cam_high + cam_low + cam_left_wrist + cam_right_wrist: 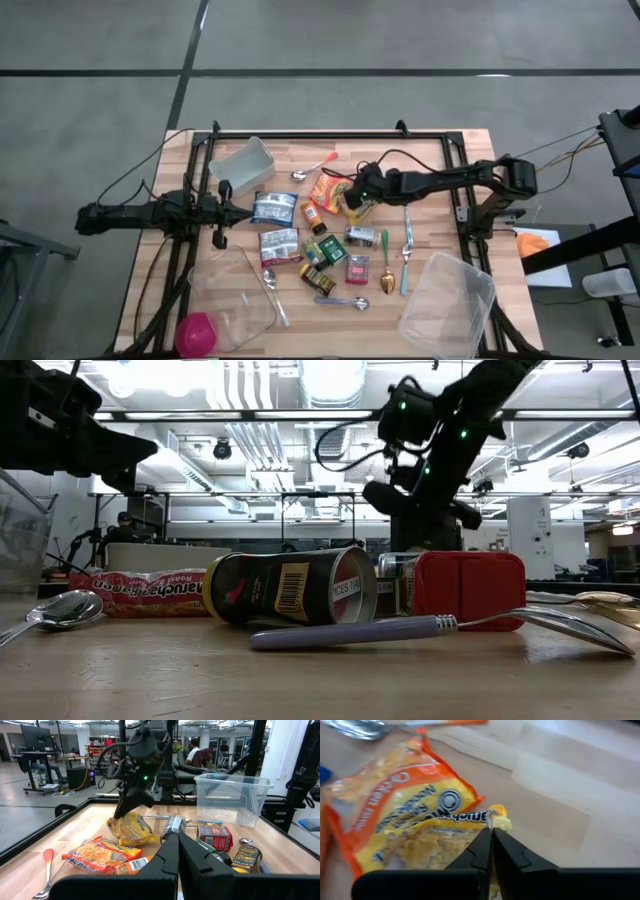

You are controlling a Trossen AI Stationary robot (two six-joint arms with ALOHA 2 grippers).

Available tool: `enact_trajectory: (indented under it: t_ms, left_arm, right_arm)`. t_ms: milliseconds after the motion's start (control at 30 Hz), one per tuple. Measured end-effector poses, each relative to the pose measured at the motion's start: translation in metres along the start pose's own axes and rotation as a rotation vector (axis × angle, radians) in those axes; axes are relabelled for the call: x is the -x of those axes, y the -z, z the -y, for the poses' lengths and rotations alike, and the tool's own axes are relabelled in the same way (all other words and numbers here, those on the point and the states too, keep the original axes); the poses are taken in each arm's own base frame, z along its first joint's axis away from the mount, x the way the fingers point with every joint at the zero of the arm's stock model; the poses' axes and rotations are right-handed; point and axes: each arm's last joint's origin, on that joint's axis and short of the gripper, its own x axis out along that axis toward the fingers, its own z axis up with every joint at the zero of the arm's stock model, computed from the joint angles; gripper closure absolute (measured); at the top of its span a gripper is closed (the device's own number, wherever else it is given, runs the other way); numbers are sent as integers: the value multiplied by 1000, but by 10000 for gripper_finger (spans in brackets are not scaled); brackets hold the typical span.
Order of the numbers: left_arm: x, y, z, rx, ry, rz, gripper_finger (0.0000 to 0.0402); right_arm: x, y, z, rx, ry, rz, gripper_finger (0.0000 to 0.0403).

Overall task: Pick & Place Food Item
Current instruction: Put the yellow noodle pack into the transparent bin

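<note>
Near the middle of the wooden table (pixel 440 160), a little toward one o'clock from the cluster of groceries, the right gripper (pixel 357 203) reaches in from three o'clock with its fingers pinched together on the edge of a yellow snack bag (pixel 354 208). The right wrist view shows the two dark fingertips meeting on a corner of that yellow bag (pixel 445 845), which lies partly over an orange noodle packet (pixel 385 805). In the left wrist view the yellow bag (pixel 131 829) hangs tilted under the right gripper (pixel 120 812), its lower end at the table beside the orange noodle packet (pixel 100 855).

At nine o'clock the left gripper (pixel 222 213) waits at the table's edge, its fingers (pixel 172 852) pressed together with nothing between them.

Around the bag lie other goods: a blue-and-white pouch (pixel 272 208) at nine o'clock of it, a red box (pixel 358 268) toward six o'clock, a green-handled spoon (pixel 385 262) and a fork (pixel 407 250) at about five o'clock. A clear bin (pixel 243 163) sits toward eleven o'clock of the table, another clear tub (pixel 448 305) at five o'clock, a clear tub (pixel 232 300) and a pink cup (pixel 197 333) at seven o'clock.

In the low view a can (pixel 290 588) lies on its side behind a purple-handled spoon (pixel 350 632).
</note>
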Motion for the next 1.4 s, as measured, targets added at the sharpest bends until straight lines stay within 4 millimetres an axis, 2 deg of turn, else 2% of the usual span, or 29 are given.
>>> enact_trajectory:
  t_ms: [467,733,967,1400]
  left_arm:
    - [0,0,0,0,0,0,402]
    - [0,0,0,0,0,0,402]
    - [0,0,0,0,0,0,402]
    - [0,0,0,0,0,0,402]
  right_arm:
    - [61,11,-20,169,-67,229,390]
    - [92,9,-36,242,-223,361,390]
    - [94,12,-41,262,-280,345,390]
    - [92,14,-40,235,-279,324,390]
